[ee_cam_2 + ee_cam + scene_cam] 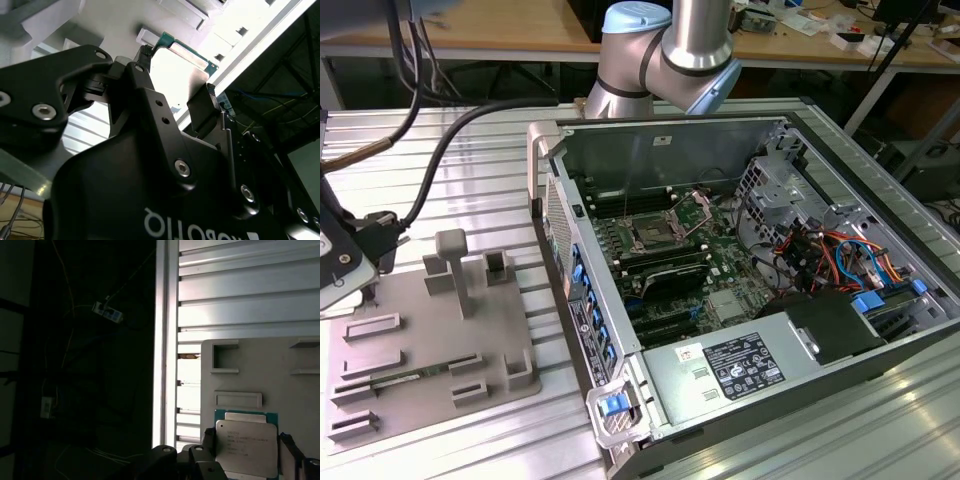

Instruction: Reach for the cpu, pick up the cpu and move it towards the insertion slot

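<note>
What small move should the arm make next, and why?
Probably a short straight lift, if the grip is firm: the pincer straddles the cpu at the grey fixture plate, while the insertion slot lies inside the open case, toward the exterior view's right.

Soft, even daylight fills the exterior view, with pale glare streaks on the ribbed counter (840, 430). In the second wrist view the cpu (185, 65) blows out white behind the shadowed claw (175, 75). The first wrist view is half black.
</note>
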You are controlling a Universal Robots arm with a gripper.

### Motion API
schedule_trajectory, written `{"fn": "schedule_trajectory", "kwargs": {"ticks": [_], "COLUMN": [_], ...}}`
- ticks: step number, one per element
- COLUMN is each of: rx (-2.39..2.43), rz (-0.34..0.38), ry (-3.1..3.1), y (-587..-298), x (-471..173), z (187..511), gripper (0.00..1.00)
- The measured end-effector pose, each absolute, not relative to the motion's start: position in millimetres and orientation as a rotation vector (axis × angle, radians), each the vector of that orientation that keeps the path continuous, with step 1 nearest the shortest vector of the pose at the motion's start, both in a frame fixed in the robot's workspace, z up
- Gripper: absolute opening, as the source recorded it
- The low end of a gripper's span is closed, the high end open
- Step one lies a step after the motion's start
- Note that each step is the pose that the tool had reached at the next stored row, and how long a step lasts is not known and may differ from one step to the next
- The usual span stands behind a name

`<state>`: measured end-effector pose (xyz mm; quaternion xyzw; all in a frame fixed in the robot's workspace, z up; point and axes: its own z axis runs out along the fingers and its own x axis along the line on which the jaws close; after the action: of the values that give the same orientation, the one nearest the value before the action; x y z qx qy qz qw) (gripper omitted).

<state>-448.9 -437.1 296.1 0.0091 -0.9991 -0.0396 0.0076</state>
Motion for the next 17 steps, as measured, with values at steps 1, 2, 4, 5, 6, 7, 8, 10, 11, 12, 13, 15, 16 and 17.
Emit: {"fn": "schedule_trajectory", "kwargs": {"ticks": [1, 2, 4, 5, 6, 7, 8, 10, 11, 12, 13, 15, 16, 17], "rx": [0.028, 0.028, 0.028, 0.028, 0.028, 0.028, 0.028, 0.028, 0.028, 0.028, 0.028, 0.028, 0.028, 0.028], "rz": [-0.124, -0.124, -0.124, -0.124, -0.124, -0.124, -0.124, -0.124, -0.124, -0.124, -0.124, -0.124, -0.124, -0.124], "ry": [-3.124, -3.124, -3.124, -3.124, -3.124, -3.124, -3.124, -3.124, -3.124, -3.124, -3.124, -3.124, -3.124, -3.124], "y": [-437.2, -437.1, -437.1, -437.1, -437.1, -437.1, -437.1, -437.2, -437.1, -437.1, -437.1, -437.2, -437.2, -437.1], "x": [-448.9, -448.9, -448.9, -448.9, -448.9, -448.9, -448.9, -448.9, -448.9, -448.9, -448.9, -448.9, -448.9, -448.9], "z": [296.6, 297.4, 298.3, 298.6, 299.6, 300.5, 300.9, 302.1, 302.7, 303.2, 303.9, 305.5, 306.4, 307.0], "gripper": [0.55, 0.55, 0.55, 0.55, 0.55, 0.55, 0.55, 0.55, 0.55, 0.55, 0.55, 0.55, 0.55, 0.55]}}
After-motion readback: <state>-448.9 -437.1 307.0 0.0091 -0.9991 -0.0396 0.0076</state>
